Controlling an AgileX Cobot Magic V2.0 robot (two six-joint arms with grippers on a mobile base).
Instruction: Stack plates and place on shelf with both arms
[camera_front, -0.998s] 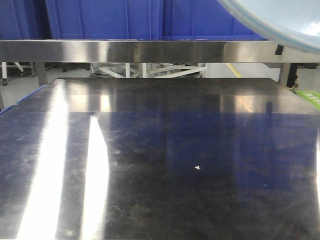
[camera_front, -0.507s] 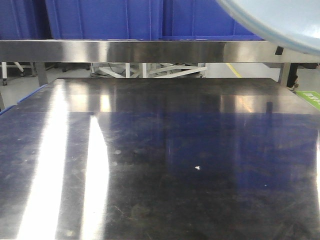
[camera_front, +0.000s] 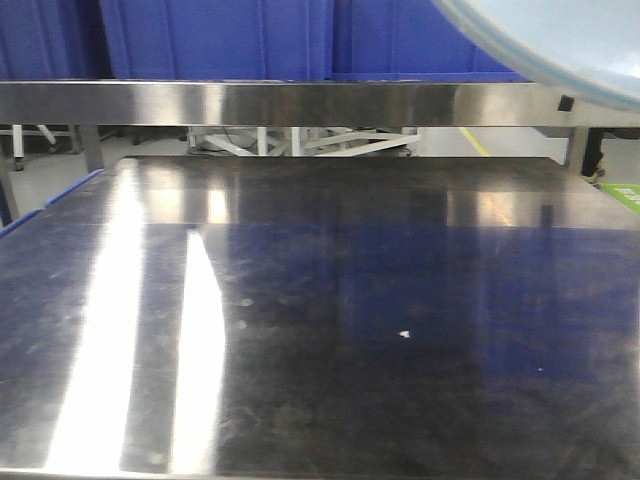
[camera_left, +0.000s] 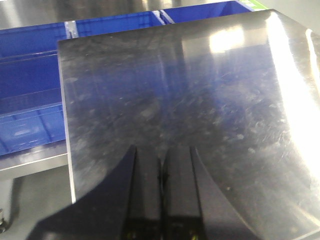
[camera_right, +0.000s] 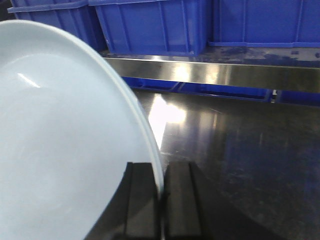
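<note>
The right hand (camera_right: 161, 172) is clamped on the rim of the plate (camera_right: 65, 140), which tilts away to one side of the fingers and is held clear of the tabletop (camera_right: 240, 150) (whether a second plate rides with it cannot be told). The shelf (camera_right: 210, 74) lies straight ahead of that hand, its rail running crosswise beneath the blue crates (camera_right: 150, 25) — so the carry looks to be forward, the plate levelled on the way. The left hand (camera_left: 162, 152), fingers together on nothing, hangs over the tabletop — no plate near it.
</note>
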